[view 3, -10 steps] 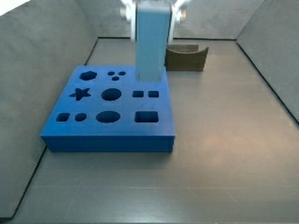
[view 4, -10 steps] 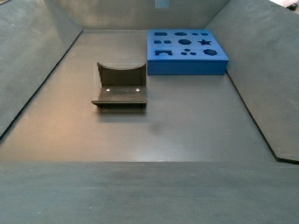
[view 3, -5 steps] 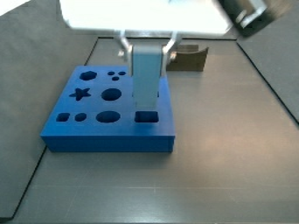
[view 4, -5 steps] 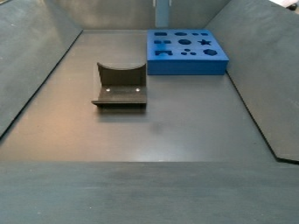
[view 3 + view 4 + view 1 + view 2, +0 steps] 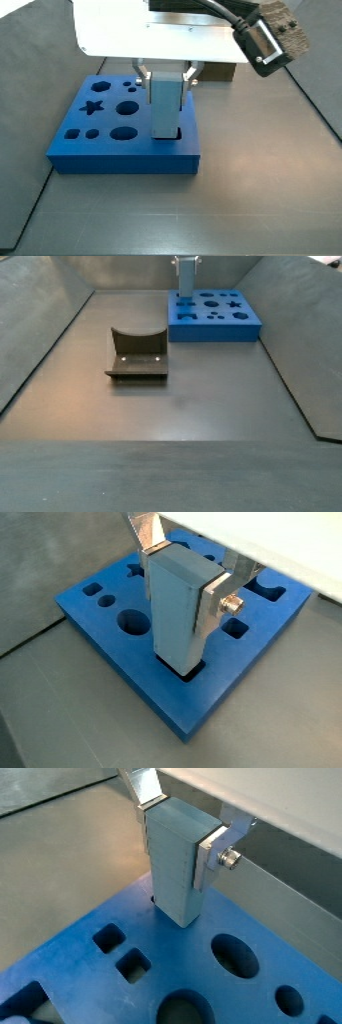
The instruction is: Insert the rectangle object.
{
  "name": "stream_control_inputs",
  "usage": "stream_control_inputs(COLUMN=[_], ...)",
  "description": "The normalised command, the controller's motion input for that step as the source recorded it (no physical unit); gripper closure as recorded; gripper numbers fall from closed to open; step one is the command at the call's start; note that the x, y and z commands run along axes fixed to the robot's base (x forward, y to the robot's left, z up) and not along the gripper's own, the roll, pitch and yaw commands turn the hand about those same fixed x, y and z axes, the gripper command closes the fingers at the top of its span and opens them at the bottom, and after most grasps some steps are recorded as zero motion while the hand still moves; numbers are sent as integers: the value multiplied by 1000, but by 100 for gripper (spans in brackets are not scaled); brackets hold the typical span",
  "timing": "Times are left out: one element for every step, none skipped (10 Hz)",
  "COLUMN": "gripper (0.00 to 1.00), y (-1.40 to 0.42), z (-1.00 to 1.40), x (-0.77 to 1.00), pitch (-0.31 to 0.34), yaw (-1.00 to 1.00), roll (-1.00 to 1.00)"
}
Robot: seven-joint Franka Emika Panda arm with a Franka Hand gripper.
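Gripping rectangle object [image 5: 177,607]: pincer [image 5: 187,572].

Dull grey floor [image 5: 187,406], sloping grey walls [image 5: 40,326]

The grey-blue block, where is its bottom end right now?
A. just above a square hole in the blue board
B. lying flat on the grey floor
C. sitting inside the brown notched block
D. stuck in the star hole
A. In a wrist view the gripper holds the rectangle object upright, its lower end just above a square hole at the edge of the blue board.
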Motion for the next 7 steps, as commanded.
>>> stream_control_inputs(gripper=[100,100,100,100,100,100,100], y=[-40,-63,-94,-317,-440,-406,-349], z=[-320,-474,-763,-789,-654,-617,-640], x=[229,160,-100,-374,-431,-386,-251], pitch=[26,0,-120,-197,-191,-171,-151], yaw=[0,0,0,0,146,189,143], roll=[131,111,3,47,17,0,0])
